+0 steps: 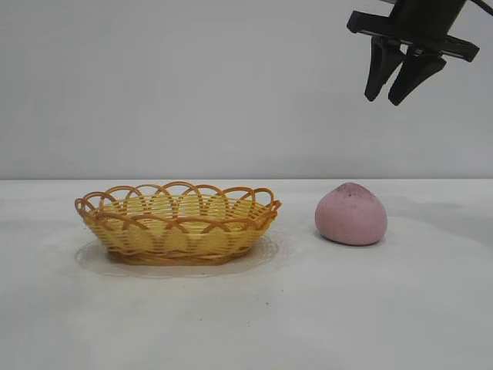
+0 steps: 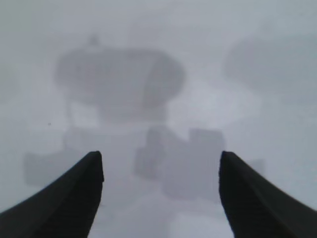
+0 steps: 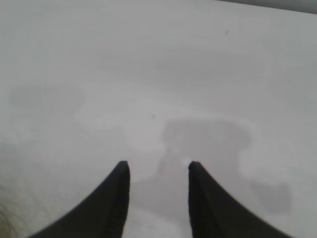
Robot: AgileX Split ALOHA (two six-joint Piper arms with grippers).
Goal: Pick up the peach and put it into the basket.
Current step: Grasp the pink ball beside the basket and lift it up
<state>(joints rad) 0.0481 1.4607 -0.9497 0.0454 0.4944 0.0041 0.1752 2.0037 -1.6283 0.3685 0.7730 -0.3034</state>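
The dull pink peach sits upright on the white table, right of centre. The empty yellow-tan wicker basket stands to its left, about a hand's width apart from it. My right gripper hangs high above the peach and slightly to its right, fingers pointing down, open a little and empty. In the right wrist view the gripper shows only bare table between its fingers. My left gripper is out of the exterior view. Its wrist view shows it wide open and empty over bare table. Neither wrist view shows the peach.
A plain white table runs across the view, with a plain pale wall behind it. Arm shadows fall on the table in both wrist views.
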